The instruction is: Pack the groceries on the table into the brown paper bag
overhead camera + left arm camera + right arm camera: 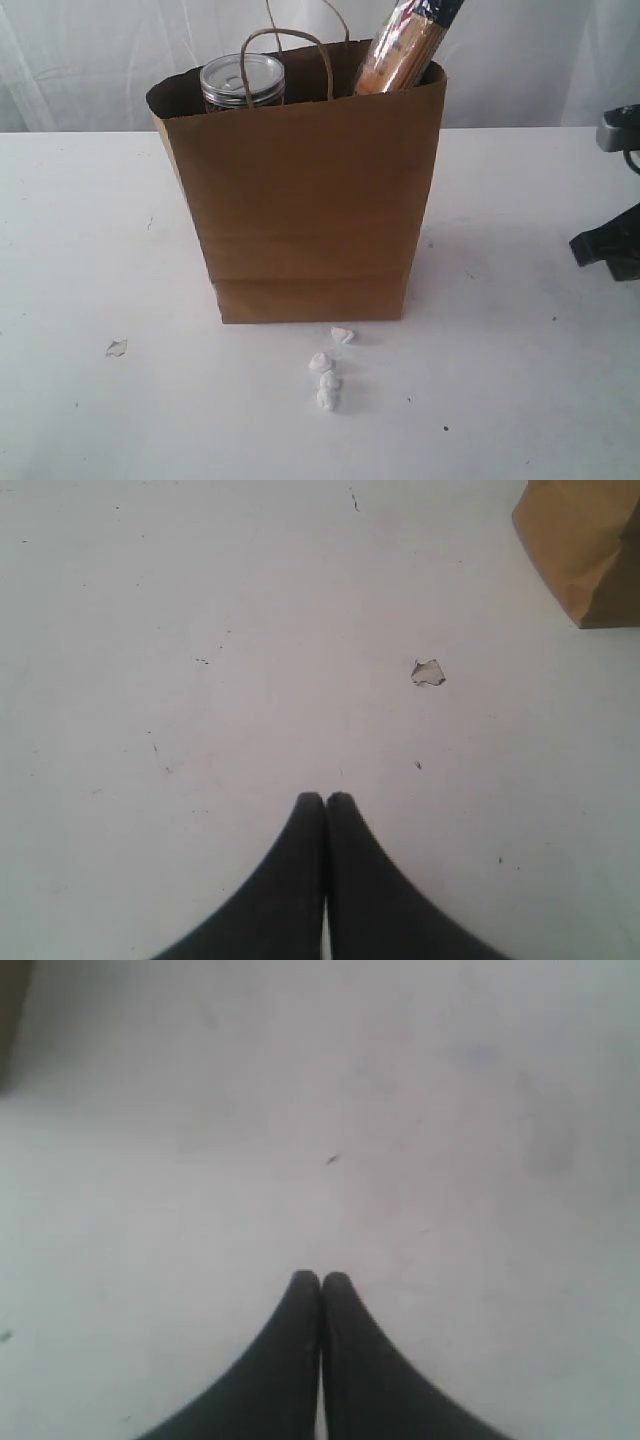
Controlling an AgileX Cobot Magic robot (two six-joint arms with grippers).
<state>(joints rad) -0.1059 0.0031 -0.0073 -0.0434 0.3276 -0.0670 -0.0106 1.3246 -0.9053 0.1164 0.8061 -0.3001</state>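
The brown paper bag (300, 210) is matt kraft paper, slightly creased, with handles (326, 62) of twisted paper. The clear jar (243, 85) looks glossy; glass or plastic, I cannot tell. The spaghetti packet (405, 45) is shiny clear film. The table (520, 380) is white, smooth and matt, with small specks. The left gripper (325, 800) and the right gripper (321, 1278) are black, smooth and matt.

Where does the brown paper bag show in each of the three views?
Exterior: bag stands in the picture's middle.
Left wrist: its corner, upper right of the picture.
Right wrist: cannot tell; only a dim brown edge.
Shared landmark: the small scrap on the table, exterior and left wrist.
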